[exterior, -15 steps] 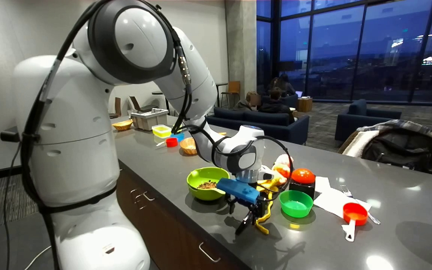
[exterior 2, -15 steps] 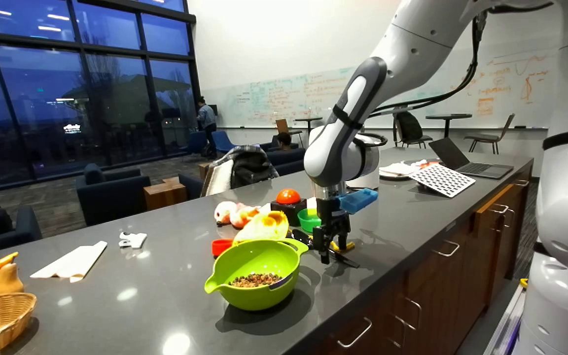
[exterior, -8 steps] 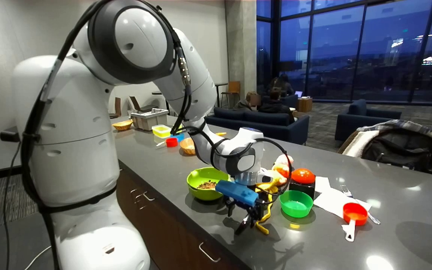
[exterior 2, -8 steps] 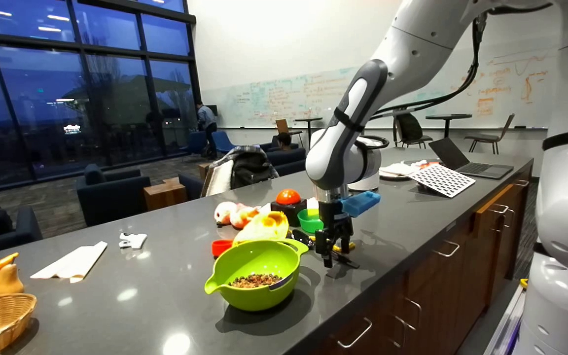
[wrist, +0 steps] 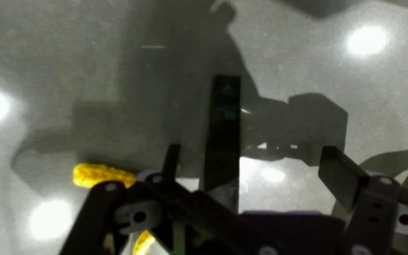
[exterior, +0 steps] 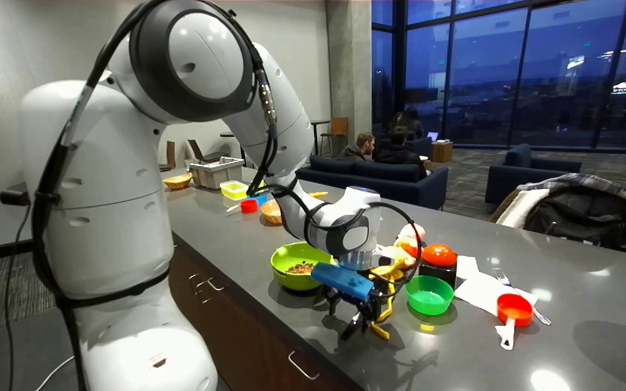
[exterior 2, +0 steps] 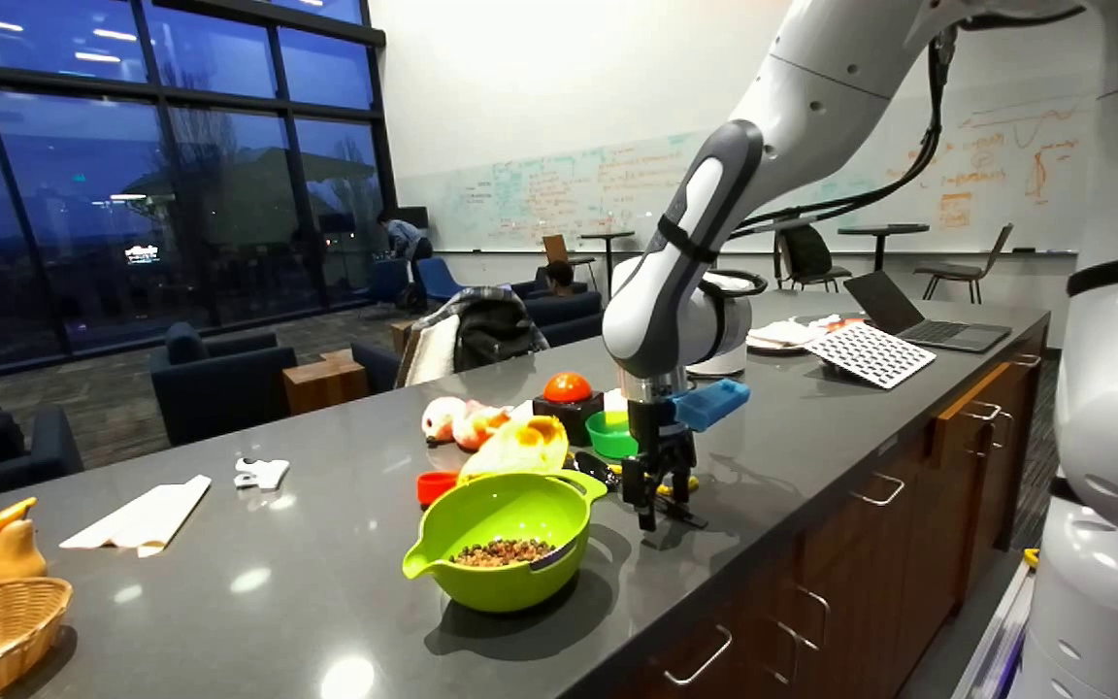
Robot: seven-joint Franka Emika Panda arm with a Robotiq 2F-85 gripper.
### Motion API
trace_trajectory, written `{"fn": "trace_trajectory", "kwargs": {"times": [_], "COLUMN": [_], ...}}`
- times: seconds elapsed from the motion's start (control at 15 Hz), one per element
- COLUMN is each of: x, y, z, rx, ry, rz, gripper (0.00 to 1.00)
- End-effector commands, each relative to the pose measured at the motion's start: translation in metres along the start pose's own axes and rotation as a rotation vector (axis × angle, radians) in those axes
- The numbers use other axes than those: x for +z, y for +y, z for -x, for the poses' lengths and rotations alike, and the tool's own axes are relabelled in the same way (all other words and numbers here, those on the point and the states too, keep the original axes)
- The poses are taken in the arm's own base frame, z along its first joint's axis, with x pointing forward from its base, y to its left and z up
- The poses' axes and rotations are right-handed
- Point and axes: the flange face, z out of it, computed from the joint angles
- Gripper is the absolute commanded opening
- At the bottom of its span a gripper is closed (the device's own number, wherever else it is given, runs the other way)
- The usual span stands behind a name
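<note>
We see the gripper [wrist: 251, 156] with its jaws spread, a black handle [wrist: 223, 138] between them; whether its tip touches the surface [exterior 2: 316, 544], we can't tell. Its far end is lost to us behind the gripper, and marks near the tip are too blurred to read. A yellow strand [wrist: 97, 175] just beside, partly covered; lime bowl [exterior 2: 496, 585] and green bowl [exterior: 430, 306] on opposite sides. Surface edge runs near the handle. Whiteboard [exterior 2: 569, 184] scrawl illegible.
</note>
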Motion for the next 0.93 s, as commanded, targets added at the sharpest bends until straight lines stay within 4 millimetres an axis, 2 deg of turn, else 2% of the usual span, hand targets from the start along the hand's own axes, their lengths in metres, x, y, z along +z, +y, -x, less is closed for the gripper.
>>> {"fn": "trace_trajectory", "kwargs": {"times": [0.0,0.33,0.67,0.73,0.87], "x": [0.003,0.016,0.016,0.016,0.014], "y": [-0.007,-0.014,-0.016,-0.016,-0.018], "z": [0.002,-0.002,-0.001,-0.001,0.000], "rx": [0.001,0.023,0.040,0.036,0.025], "ry": [0.045,0.088,0.094,0.096,0.101], "rz": [0.018,0.069,0.095,0.100,0.104], "gripper": [1.00,1.00,1.00,0.75,0.71]}}
